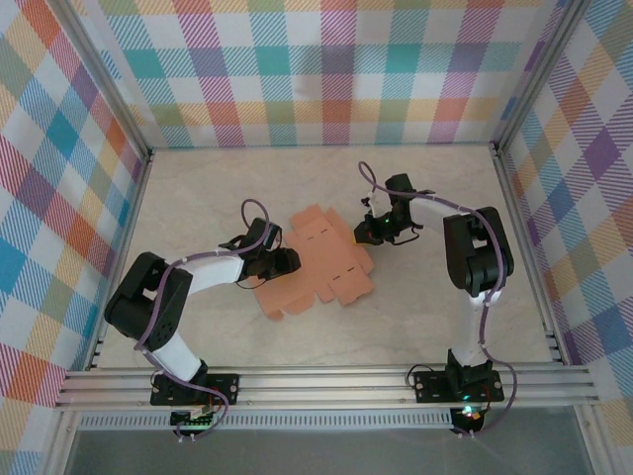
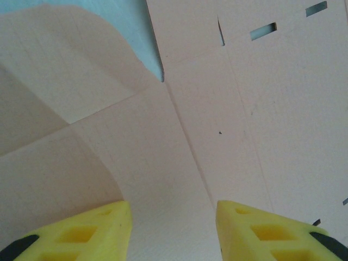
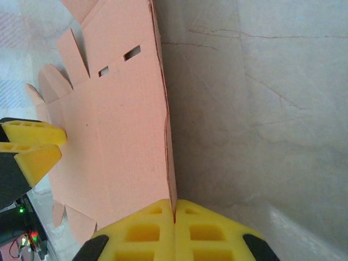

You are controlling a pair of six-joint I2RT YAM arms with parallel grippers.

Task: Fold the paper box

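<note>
The paper box (image 1: 321,259) is a flat salmon-orange die-cut sheet with tabs and slots, lying mid-table between the arms. My right gripper (image 1: 365,234) is at its right edge. In the right wrist view its yellow fingers (image 3: 147,231) are shut on the thin edge of the paper box (image 3: 119,119), and that edge is lifted off the table. My left gripper (image 1: 290,262) hovers over the sheet's left part. Its fingers (image 2: 81,234) stand open close above the creased card (image 2: 217,119), and a flap (image 2: 60,70) curls up at the left. The left gripper (image 3: 33,145) also appears across the sheet.
The table (image 1: 425,297) is pale marble, enclosed by checked walls (image 1: 326,69) and aluminium rails (image 1: 326,381) at the near edge. Bare table (image 3: 261,109) lies to the right of the sheet's lifted edge.
</note>
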